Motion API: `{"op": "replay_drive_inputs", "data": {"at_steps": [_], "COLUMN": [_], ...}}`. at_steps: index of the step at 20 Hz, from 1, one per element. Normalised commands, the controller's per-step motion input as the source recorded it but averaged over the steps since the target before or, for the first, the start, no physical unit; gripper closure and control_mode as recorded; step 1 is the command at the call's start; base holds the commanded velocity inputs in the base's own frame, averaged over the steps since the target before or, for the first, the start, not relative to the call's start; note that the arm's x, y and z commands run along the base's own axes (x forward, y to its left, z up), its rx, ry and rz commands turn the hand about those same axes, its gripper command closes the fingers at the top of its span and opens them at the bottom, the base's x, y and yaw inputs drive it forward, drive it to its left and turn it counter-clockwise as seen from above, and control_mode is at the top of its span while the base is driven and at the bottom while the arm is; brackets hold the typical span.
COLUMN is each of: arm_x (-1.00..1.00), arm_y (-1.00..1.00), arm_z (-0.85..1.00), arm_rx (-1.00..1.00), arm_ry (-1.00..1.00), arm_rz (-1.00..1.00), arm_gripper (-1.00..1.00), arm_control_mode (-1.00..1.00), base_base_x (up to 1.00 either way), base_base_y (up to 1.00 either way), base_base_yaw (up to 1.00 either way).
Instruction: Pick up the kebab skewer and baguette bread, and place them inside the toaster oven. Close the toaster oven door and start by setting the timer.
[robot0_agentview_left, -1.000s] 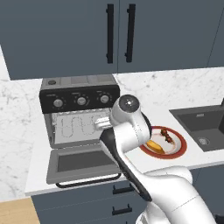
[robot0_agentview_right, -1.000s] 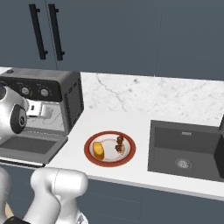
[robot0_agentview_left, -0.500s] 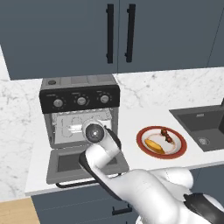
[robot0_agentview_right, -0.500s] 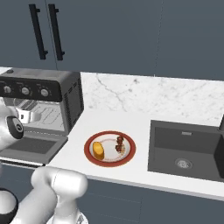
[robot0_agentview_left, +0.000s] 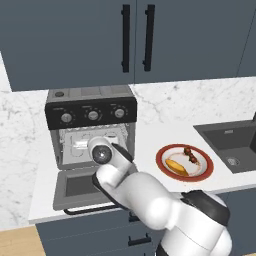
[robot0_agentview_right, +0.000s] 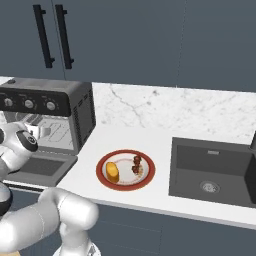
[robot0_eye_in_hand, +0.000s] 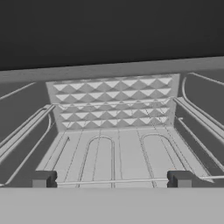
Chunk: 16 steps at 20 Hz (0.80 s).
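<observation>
Inside, the tool (robot0_eye_in_hand: 112, 178) gapes wide above the toaster oven (robot0_agentview_left: 92, 116) rack (robot0_eye_in_hand: 113, 153)

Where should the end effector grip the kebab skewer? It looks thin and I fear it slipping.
Probably across the meat chunks of the kebab skewer, coming from above: it lies flat on the red-rimmed plate, with the baguette bread apart on its left, and the chunks are its widest part.

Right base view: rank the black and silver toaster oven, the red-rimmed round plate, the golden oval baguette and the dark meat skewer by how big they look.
1. Toaster oven
2. Plate
3. Baguette
4. Skewer, though it looks nearly baguette-sized.
</observation>
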Motion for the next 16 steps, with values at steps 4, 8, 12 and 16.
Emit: {"op": "replay_drive_inputs", "data": {"at_steps": [4,8,12,16], "arm_x": [0.36,0.4,0.18,0.16], "arm_y": [0.24,0.21,0.19,0.13], "arm_z": [-0.04,0.0,-0.26,-0.26], "arm_rx": [0.0,0.0,0.0,0.0], "arm_ry": [0.0,0.0,0.02,0.0], "arm_rz": [0.0,0.0,0.0,0.0], "arm_gripper": [-1.0,-1.0,-1.0,-1.0], "arm_control_mode": [-1.0,-1.0,-1.0,-1.0], "base_base_x": [0.0,0.0,0.0,0.0], "base_base_y": [0.0,0.0,0.0,0.0], "base_base_yaw": [0.0,0.0,0.0,0.0]}}
